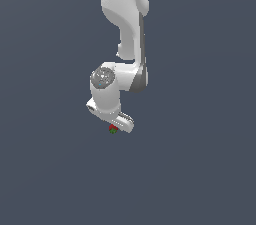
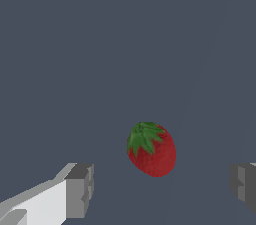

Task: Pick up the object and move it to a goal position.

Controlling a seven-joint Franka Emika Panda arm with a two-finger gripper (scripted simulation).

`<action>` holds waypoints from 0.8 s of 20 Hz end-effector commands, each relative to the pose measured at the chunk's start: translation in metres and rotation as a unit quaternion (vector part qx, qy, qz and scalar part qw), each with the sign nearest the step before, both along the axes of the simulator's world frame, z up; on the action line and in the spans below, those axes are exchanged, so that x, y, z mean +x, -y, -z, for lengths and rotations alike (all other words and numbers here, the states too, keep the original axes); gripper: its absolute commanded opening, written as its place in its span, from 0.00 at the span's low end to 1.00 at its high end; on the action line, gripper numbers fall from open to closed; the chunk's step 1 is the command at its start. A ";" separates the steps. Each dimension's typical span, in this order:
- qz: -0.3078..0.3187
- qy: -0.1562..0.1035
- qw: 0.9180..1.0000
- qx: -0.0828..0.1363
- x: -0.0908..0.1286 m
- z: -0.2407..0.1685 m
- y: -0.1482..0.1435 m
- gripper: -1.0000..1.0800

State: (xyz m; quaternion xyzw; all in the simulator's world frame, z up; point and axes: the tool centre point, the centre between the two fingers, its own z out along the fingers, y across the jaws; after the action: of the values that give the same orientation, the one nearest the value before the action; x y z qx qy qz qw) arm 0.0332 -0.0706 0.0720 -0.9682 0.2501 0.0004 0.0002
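Strawberry [image 2: 151,149] lies on the grey counter [image 2: 100,44] between your fingers [image 2: 79,190] — they stand wide apart, one each side and clear of it, so you are lined up to close around it — nothing gripped yet.

Ext. view: arm [image 1: 122,44] cut off at top edge; strawberry [image 1: 113,129] tiny, seemingly part-hidden behind the gripper [image 1: 116,125]. Wrist view: fingers [image 2: 80,190] clipped at bottom corners.

Red strawberry [image 2: 151,150] with green leafy cap — white claw [image 2: 162,186], grey pads [image 2: 80,190] — slate-blue ground.
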 end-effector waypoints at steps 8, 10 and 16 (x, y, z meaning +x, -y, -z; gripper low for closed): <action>0.002 0.000 1.000 0.000 -0.001 0.037 0.000 0.96; 0.003 0.000 1.000 0.000 -0.001 0.044 0.001 0.96; 0.003 0.000 1.000 0.000 0.000 0.049 0.000 0.00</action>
State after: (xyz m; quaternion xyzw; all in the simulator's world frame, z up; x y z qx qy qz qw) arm 0.0329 -0.0711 0.0227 -0.9676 0.2525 0.0007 -0.0001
